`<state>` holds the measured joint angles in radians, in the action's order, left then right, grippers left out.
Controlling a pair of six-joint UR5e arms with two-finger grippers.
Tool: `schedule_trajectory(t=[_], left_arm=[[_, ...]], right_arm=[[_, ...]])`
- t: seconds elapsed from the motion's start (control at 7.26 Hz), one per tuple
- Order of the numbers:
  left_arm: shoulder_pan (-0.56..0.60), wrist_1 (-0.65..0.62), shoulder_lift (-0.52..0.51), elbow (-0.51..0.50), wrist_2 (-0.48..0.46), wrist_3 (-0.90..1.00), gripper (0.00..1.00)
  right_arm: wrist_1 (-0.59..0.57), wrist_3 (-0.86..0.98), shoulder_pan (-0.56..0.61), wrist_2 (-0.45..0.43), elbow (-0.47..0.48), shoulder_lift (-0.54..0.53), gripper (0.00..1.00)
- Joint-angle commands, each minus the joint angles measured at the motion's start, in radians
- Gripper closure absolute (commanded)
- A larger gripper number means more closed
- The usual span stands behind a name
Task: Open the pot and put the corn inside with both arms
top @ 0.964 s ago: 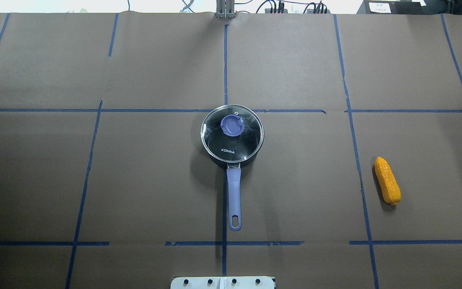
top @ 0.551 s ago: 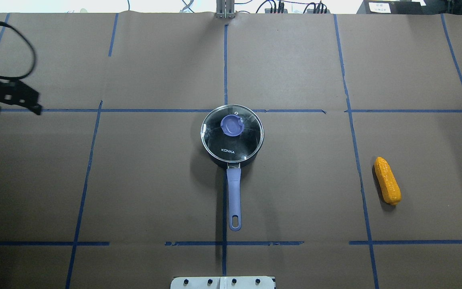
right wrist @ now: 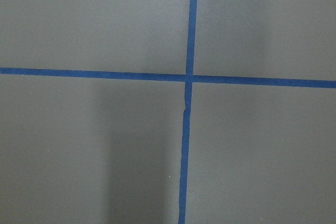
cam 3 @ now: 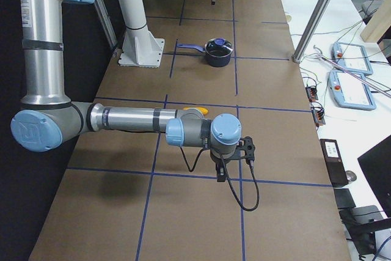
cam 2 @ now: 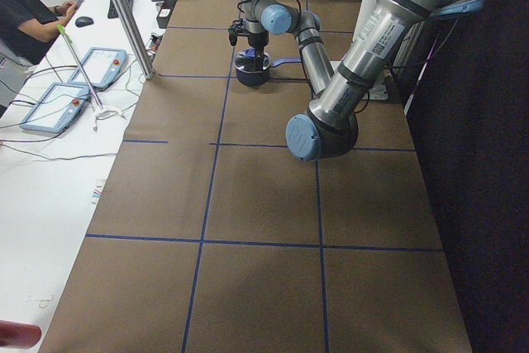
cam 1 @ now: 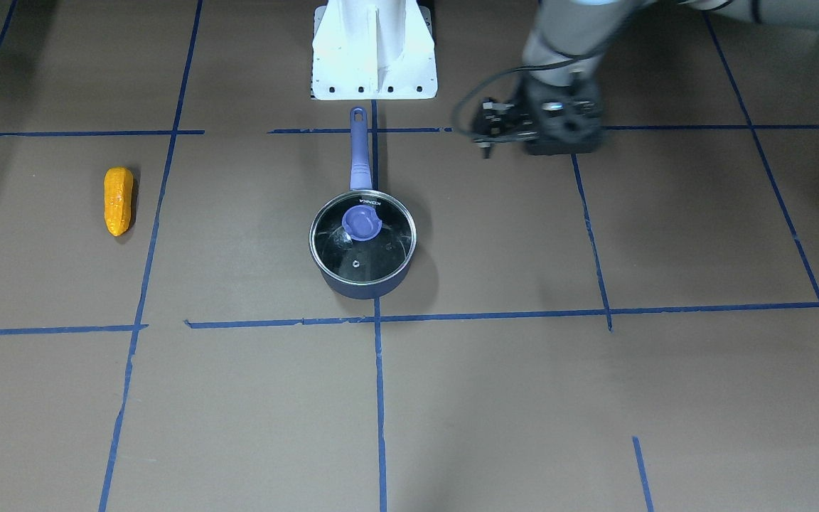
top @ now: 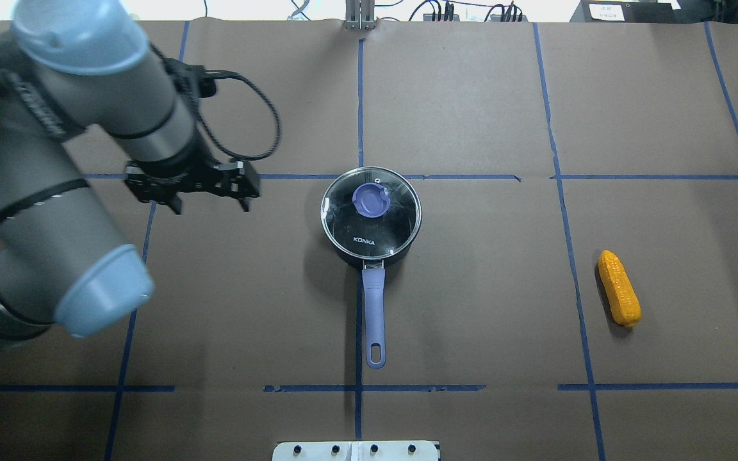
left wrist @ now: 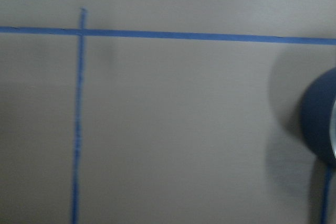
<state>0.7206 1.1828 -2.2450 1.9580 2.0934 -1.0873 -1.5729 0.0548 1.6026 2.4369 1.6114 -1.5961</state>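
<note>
The dark navy pot [top: 345,256] stands mid-table with its lavender handle [top: 374,307] toward my base. The glass lid [top: 350,224] with its purple knob [top: 371,200] sits on it. The pot also shows in the front view [cam 1: 363,288] and at the right edge of the left wrist view [left wrist: 317,124]. The orange corn [top: 619,288] lies on the table far right of the pot, and also shows in the front view [cam 1: 118,200]. My left gripper [top: 193,182] hangs left of the pot, apart from it; its fingers are open. My right gripper [cam 3: 229,157] shows only in the right side view, near the corn; it is open.
Blue tape lines [top: 360,96] divide the brown table. My white base plate [top: 356,450] is at the near edge and a metal post [top: 359,16] at the far edge. A side table with tablets [cam 2: 83,80] and a seated person [cam 2: 25,14] lies beyond.
My left arm has come into the overhead view from the left and moved right toward the pot. The pot, lid and corn have not moved.
</note>
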Motion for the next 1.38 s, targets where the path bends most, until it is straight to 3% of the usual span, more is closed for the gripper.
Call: schedule_trajectory(t=[0.0, 0.41, 0.69, 1.24], left_arm=[[-0.046, 0.113, -0.129, -0.156, -0.021, -0.095, 0.00], [-0.093, 0.118, -0.312, -0.341, -0.073, -0.155, 0.00], [-0.104, 0.246, -0.349, -0.474, -0.078, -0.199, 0.00], [-0.135, 0.284, -0.347, -0.515, -0.121, -0.217, 0.00]], right_arm=[[0.001, -0.006, 0.000, 0.010, -0.007, 0.001, 0.00], [0.001, -0.007, 0.000, 0.013, 0.001, -0.001, 0.00], [0.001, -0.007, 0.000, 0.013, -0.001, -0.001, 0.00], [0.001, -0.009, 0.000, 0.013, -0.002, -0.001, 0.00]])
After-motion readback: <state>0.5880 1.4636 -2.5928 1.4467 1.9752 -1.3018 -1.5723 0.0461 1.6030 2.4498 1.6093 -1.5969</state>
